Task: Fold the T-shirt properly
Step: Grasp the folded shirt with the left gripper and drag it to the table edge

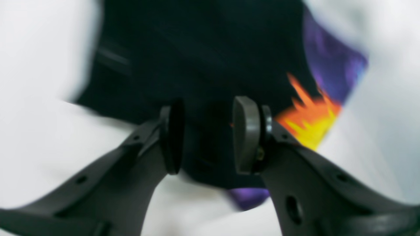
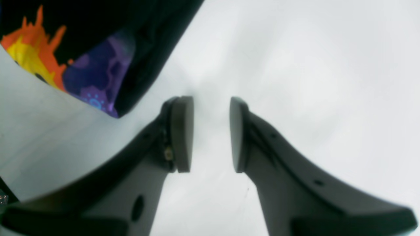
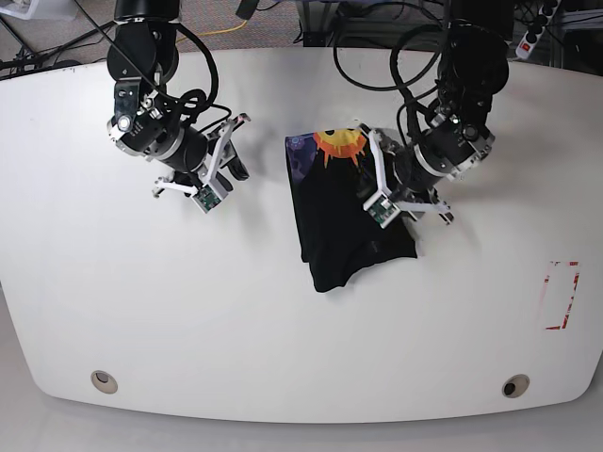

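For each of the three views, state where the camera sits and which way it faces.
Left wrist: rides on the left arm and looks down past the left gripper, jaws apart, onto the T-shirt.
Right wrist: rides on the right arm and looks past the right gripper, jaws apart with nothing between them, at the white table; the shirt shows only at upper left.
Base: high above, looking down on the table with both arms showing.
Shared: all three show the shirt's orange, yellow and purple print.

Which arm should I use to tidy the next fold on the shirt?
Probably left: the left gripper hangs open over the T-shirt, while the right gripper sits open above bare table.
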You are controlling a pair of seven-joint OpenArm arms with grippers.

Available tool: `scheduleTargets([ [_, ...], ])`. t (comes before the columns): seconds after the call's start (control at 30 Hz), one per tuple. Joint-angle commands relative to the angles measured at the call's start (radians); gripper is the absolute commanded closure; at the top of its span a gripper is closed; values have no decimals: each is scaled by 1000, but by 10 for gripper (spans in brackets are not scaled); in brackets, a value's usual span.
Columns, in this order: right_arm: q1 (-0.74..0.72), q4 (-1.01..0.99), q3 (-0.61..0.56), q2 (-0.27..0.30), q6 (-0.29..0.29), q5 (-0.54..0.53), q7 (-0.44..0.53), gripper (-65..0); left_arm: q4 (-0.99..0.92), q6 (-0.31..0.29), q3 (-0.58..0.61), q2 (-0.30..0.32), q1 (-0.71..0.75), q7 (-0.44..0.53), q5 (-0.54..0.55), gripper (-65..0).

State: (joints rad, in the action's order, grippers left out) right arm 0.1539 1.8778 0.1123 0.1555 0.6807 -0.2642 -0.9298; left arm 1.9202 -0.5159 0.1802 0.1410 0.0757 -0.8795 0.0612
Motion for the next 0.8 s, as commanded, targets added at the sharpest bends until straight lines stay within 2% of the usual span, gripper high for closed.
scheduleTargets([
  [0.0, -10, 26, 3, 6, 1, -11, 18, -173, 26, 4, -43, -40, -9, 12, 4, -228],
  [0.1, -9, 26, 5, 6, 1, -11, 18, -173, 20, 10, -66, -77, -14, 13, 2, -229],
  [0.17, -9, 21, 5, 6, 1, -11, 18, -173, 12, 61, -71, -108, -29, 15, 2, -250],
  [0.33, -10, 19, 5, 6, 1, -11, 18, -173, -34, 291, -41, -188, -63, 15, 2, -406],
  [0.4, -12, 18, 5, 5, 1, -11, 18, -173, -60, 366, -21, -206, -66, 15, 2, -435],
  [0.47, -14, 18, 3, 3, 1, -11, 18, -173, -90, 472, 3, -234, -95, 16, 4, -440],
  [0.57, -17, 18, 3, 3, 1, -11, 18, -173, -161, 596, 32, -263, -113, 46, 6, -440],
  [0.77, -18, 18, 3, 3, 1, -11, 18, -173, -342, 753, 123, -277, -116, 196, 4, -442],
])
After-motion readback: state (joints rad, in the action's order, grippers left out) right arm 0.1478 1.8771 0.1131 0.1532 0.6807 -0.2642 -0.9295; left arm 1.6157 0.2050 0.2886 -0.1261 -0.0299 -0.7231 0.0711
